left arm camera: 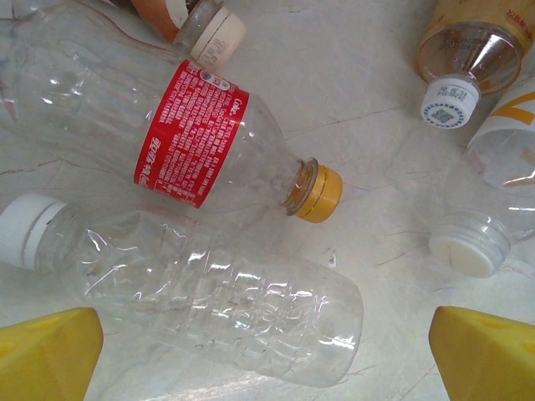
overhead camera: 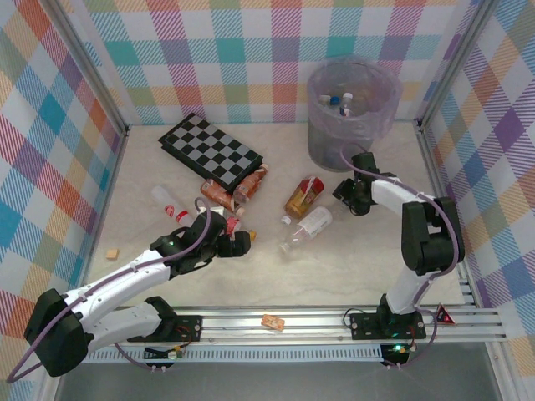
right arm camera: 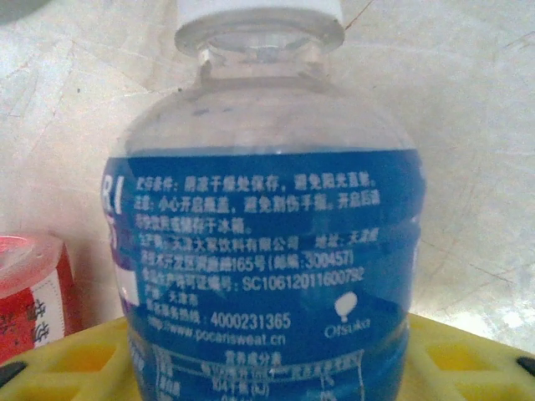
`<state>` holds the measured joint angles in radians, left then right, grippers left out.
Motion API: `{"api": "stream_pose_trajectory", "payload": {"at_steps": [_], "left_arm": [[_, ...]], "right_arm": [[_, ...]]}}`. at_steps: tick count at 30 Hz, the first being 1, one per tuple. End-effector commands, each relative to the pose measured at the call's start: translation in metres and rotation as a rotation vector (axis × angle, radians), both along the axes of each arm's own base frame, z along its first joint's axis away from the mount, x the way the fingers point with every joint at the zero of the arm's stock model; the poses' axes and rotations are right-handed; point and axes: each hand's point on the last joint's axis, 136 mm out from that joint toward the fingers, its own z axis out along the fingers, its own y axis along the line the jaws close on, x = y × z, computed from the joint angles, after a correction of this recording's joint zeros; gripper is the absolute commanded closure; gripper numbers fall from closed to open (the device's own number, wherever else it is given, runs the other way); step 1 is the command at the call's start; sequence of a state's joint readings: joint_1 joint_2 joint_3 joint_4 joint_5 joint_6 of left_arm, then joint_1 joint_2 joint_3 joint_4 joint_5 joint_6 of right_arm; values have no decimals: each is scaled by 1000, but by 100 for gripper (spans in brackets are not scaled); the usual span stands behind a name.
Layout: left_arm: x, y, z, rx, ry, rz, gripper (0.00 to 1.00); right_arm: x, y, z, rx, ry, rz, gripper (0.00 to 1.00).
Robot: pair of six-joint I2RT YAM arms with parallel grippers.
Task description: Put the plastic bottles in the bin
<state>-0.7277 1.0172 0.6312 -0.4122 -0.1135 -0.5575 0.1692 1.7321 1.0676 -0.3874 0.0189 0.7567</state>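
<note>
The right claw pinches a blue-labelled bottle, its yellow fingers against both sides of the label. The left claw is spread wide, hovering over a clear unlabelled bottle, with a red-labelled bottle just beyond. The top view adds the bin just beyond the right claw, and more bottles lying on the worktop between the two claws.

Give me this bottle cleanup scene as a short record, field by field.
bin: far right, a few bottles already inside
loose bottles: several lying on their sides in front of the checkerboard
left gripper: open, over an unlabelled clear bottle
right gripper: around a blue-labelled bottle; grip not clear
other: small orange cube near the left edge
</note>
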Motion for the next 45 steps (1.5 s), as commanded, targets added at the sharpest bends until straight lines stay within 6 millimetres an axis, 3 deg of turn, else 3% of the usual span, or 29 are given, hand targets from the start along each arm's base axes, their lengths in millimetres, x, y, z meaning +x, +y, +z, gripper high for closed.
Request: {"api": "stream_pose_trajectory", "payload": {"at_steps": [1, 12, 20, 24, 26, 34, 45], "left_arm": [[6, -1, 13, -26, -34, 5, 0], [6, 0, 12, -25, -37, 8, 0], [6, 0, 8, -25, -36, 16, 0], [9, 1, 8, -23, -45, 24, 0], [10, 1, 8, -22, -49, 29, 0], [15, -3, 8, -23, -52, 32, 0], [13, -2, 7, -24, -48, 31, 0]], "right_arm": [[-1, -5, 13, -15, -19, 5, 50], [-15, -13, 46, -55, -68, 20, 58], [-34, -21, 99, -137, -171, 140, 68], [-51, -27, 124, -174, -180, 170, 94], [-57, -26, 137, -174, -189, 195, 100], [-71, -16, 212, -132, -297, 261, 100], [-45, -22, 289, -170, -399, 209, 97]]}}
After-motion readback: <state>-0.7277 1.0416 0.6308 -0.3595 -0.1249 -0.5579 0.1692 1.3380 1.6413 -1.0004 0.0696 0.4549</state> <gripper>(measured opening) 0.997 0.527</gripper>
